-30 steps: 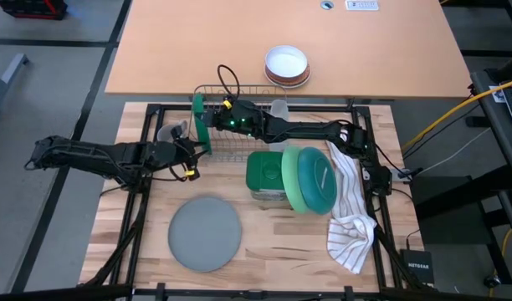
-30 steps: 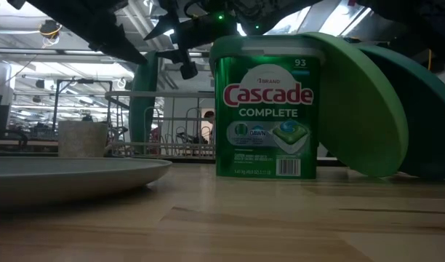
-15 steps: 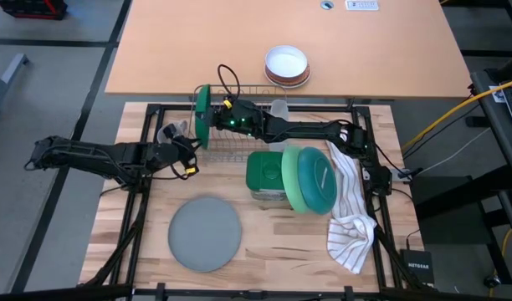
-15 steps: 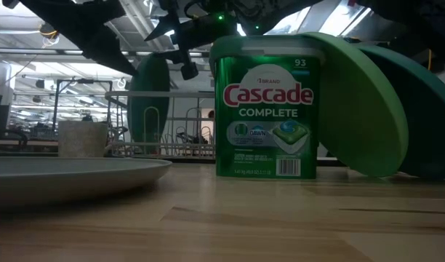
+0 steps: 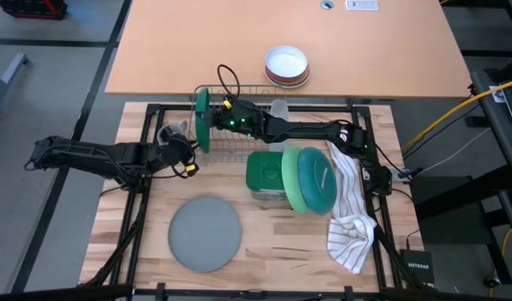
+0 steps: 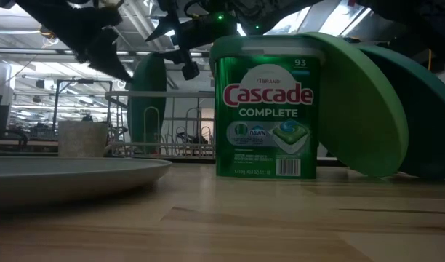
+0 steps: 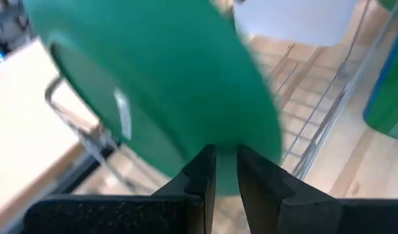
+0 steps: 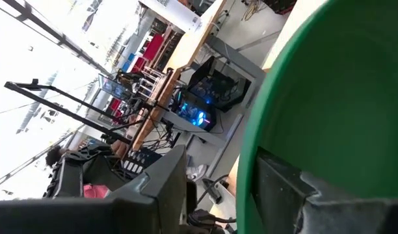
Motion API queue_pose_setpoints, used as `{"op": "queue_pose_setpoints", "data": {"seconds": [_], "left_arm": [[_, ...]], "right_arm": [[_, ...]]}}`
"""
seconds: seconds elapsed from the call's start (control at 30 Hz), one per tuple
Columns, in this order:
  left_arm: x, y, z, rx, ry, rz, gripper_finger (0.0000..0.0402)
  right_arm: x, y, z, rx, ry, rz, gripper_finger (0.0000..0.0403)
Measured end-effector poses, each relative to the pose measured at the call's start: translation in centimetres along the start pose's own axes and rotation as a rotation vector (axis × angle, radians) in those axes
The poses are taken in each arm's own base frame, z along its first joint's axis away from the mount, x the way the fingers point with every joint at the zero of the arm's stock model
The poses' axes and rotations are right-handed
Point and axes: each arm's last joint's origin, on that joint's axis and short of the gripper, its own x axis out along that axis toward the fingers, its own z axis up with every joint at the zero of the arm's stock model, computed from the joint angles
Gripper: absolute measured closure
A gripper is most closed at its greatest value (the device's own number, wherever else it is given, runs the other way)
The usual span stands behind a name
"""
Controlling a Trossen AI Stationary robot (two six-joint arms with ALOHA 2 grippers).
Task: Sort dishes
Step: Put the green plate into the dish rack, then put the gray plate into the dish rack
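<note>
While right jaws [image 5: 207, 117] grip dark green plate [image 5: 202, 119] upright in rack [image 5: 239, 142], left jaws [image 5: 189, 159], narrow, have backed off.

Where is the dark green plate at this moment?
In the high view, the dark green plate stands upright at the dish rack's left end, held by the right gripper.

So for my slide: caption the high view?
Right gripper stands dark green plate in wire rack; left gripper alongside.

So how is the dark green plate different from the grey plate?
The dark green plate stands on edge in the wire rack; the grey plate lies flat on the table. The right pincer grips the dark green plate; nothing touches the grey plate. Both are round.
</note>
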Motion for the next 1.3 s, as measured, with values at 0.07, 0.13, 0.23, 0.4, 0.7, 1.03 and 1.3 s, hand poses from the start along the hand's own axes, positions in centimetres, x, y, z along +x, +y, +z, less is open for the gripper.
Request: {"op": "queue_pose_setpoints", "data": {"seconds": [0.07,0.13,0.23,0.4,0.7,1.03,1.3], "left_arm": [[0.0,0.1,-0.5,-0.035,0.04,0.012,0.0348],[0.0,0.3,-0.9,-0.076,0.076,0.026,0.0348],[-0.1,0.4,-1.4,-0.127,0.115,0.045,0.0348],[-0.1,0.3,-1.3,-0.155,0.103,0.036,0.0348],[-1.5,-0.4,0.1,-0.14,0.051,-0.052,0.0348],[-4.0,-0.8,1.3,-0.127,0.058,-0.155,0.0348],[-7.4,-2.4,2.1,-0.043,0.12,-0.536,0.0348]], "right_arm": [[0.0,0.0,0.0,0.0,0.0,0.0,0.024],[0.0,0.0,0.0,-0.001,0.001,-0.001,0.024],[0.0,-0.1,-0.1,-0.003,0.003,-0.013,0.024],[0.0,-0.2,-0.1,-0.004,-0.006,-0.028,0.024],[0.0,-0.3,0.0,-0.004,-0.018,-0.041,0.024],[0.0,0.2,0.0,-0.085,0.017,0.03,0.024],[-0.3,2.1,-0.2,-0.165,0.155,0.334,0.024]]}}
